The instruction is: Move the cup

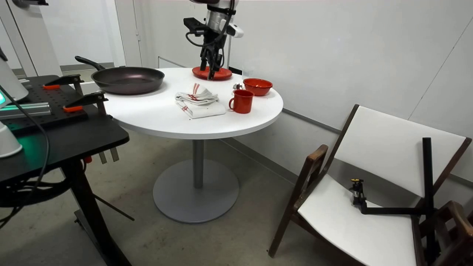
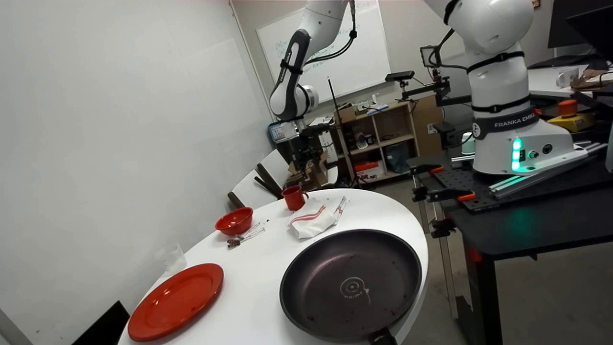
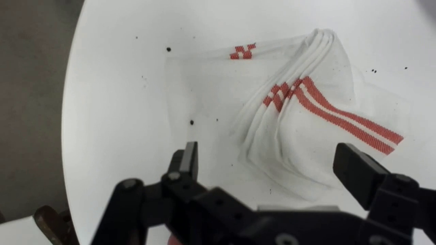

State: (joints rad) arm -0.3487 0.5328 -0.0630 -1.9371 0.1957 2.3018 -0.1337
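The cup is a small red mug standing upright on the white round table. The cup shows in both exterior views, with its handle on the side towards the folded towel. In the wrist view only a sliver of red shows at the bottom edge, perhaps the cup; the gripper hides the rest. My gripper is open and empty, pointing down above the white towel with red stripes. In both exterior views the gripper is above the table, apart from the cup.
A red bowl stands beside the cup, with a small metal-and-dark item near it. A flat red plate and a dark frying pan lie on the table. A whiteboard wall runs close behind. A clear container stands near the plate.
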